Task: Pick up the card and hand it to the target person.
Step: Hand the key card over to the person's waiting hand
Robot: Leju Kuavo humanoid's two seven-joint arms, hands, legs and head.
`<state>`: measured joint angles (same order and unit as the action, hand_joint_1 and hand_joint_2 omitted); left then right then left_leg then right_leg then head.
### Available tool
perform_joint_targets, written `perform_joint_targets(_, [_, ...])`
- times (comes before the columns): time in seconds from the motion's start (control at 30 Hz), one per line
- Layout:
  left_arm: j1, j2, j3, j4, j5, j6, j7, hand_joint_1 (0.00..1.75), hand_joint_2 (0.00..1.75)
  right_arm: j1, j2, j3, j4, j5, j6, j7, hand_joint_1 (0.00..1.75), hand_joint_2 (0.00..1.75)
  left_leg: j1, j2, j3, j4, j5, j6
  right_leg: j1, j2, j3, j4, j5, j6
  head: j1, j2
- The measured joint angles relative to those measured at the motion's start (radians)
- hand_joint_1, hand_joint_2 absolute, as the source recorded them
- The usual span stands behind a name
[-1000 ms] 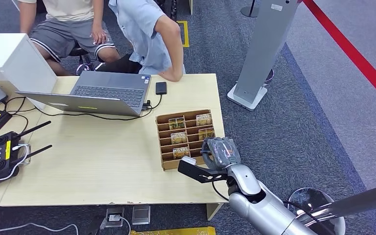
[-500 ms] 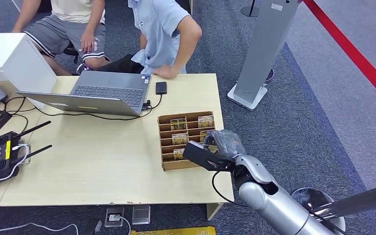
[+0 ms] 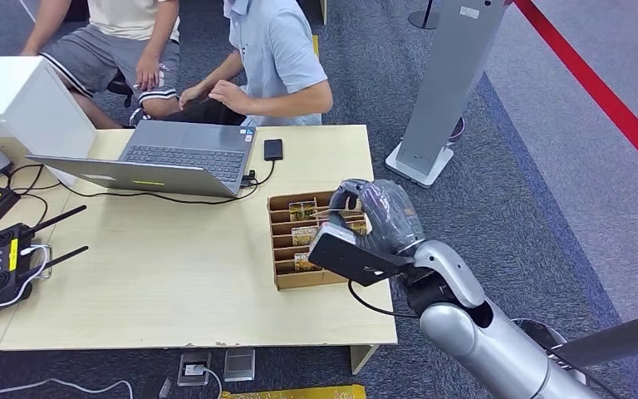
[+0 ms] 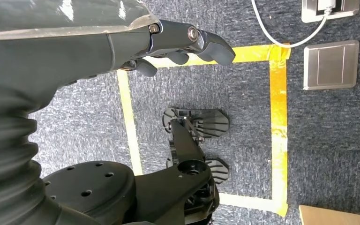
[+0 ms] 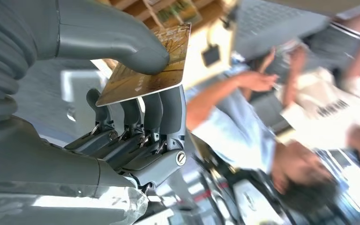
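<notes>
One card (image 5: pixel 145 65) pinched flat between thumb (image 5: pixel 117 44) on top and darker fingers (image 5: pixel 161 112) beneath, gripped near one edge so most of the face stays free for a taker. Right hand (image 3: pixel 380 218) raised above the cardboard slot tray (image 3: pixel 285 278), clear of the other cards lodged there, likely so the lift snags nothing. Pointed roughly toward the person in the light-blue shirt (image 3: pixel 276 46) beyond the table (image 3: pixel 174 274). Left hand (image 4: pixel 178 44) hanging well above the floor, fingers loosely apart, holding nothing.
</notes>
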<state>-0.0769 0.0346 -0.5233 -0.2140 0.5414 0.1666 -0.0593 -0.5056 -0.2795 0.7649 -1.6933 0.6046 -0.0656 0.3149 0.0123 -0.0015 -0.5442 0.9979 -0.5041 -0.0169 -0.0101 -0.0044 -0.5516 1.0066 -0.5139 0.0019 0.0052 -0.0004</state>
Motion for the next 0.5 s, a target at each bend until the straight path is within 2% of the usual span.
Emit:
perform_joint_targets(0.13, [-0.013,0.000,-0.015,0.000,-0.003,-0.006,0.001,0.00,1.75,-0.003,0.018,0.003,0.047,0.049,-0.155,-0.089,1.34,1.75,0.000,0.000,0.000,0.000,0.000,0.000,0.000,0.000,0.000,0.000,0.000,0.000,0.000,0.000])
perform_joint_targets(0.33, [-0.025,0.000,-0.035,0.000,0.000,-0.006,0.002,0.00,1.75,-0.008,0.051,0.007,0.168,0.166,-0.367,-0.124,1.34,1.75,0.000,0.000,0.000,0.000,0.000,0.000,0.000,0.000,0.000,0.000,0.000,0.000,0.000,0.000])
perform_joint_targets(0.5, [-0.025,0.000,-0.045,0.000,0.008,-0.005,0.002,0.00,1.75,-0.011,0.079,0.007,0.263,0.232,-0.475,-0.146,1.34,1.75,0.000,0.000,-0.001,0.000,0.000,0.000,0.000,0.000,0.000,0.000,0.000,0.000,0.000,0.000])
